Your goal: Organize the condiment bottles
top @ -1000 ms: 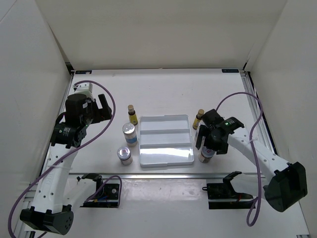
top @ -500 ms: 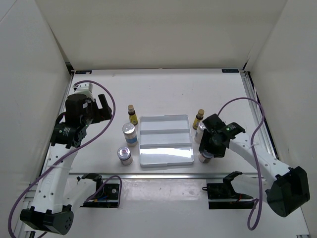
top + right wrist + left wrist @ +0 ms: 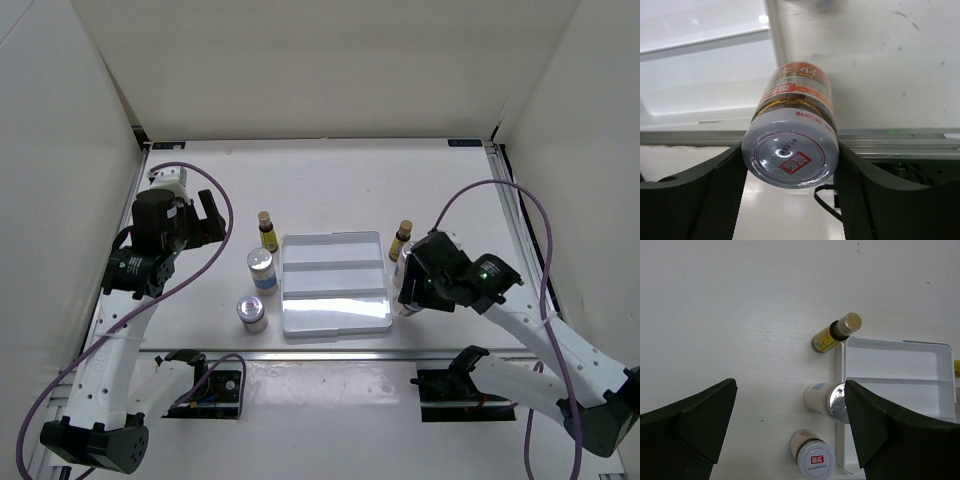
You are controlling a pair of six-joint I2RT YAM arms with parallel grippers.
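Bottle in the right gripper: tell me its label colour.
The bottle has a red-orange label with pale lettering; the right wrist view shows it best.

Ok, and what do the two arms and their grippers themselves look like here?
Both arms have white links with black joint housings: the left arm and the right arm. A purple cable runs along each. The left gripper and right gripper have black, wedge-shaped fingers; the right one's inner pads look textured. Small white markings are visible on the black housings.
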